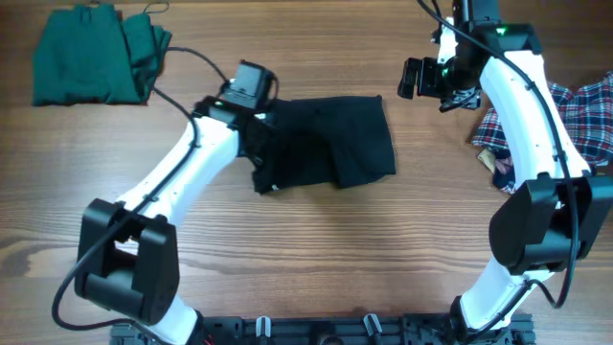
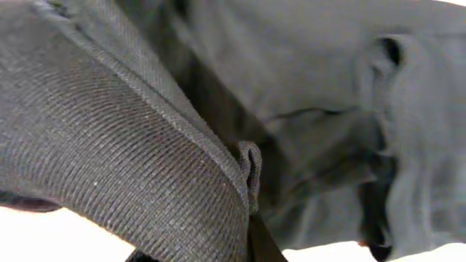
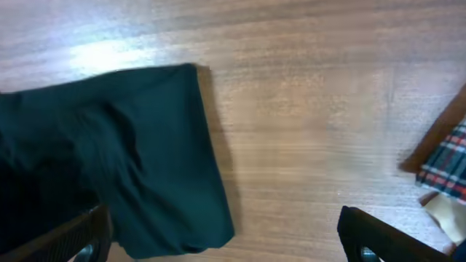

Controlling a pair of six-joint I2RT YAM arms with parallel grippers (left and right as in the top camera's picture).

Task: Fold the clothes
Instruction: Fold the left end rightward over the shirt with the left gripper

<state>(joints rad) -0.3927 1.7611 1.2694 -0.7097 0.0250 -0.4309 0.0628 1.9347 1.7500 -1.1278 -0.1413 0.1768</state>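
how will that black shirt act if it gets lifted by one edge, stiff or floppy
Probably floppy: the black shirt lies crumpled with soft folds, so the rest should sag and drag. Likely light for its size, being thin knit cloth in the left wrist view. Its ribbed weave looks grippy rather than slippery.

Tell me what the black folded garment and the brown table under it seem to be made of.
The black folded garment looks like matte knitted fabric, perhaps cotton: fine ribbed stitches show close up. The brown table looks like wood or laminate, slightly glossy: grain lines and a glare patch.
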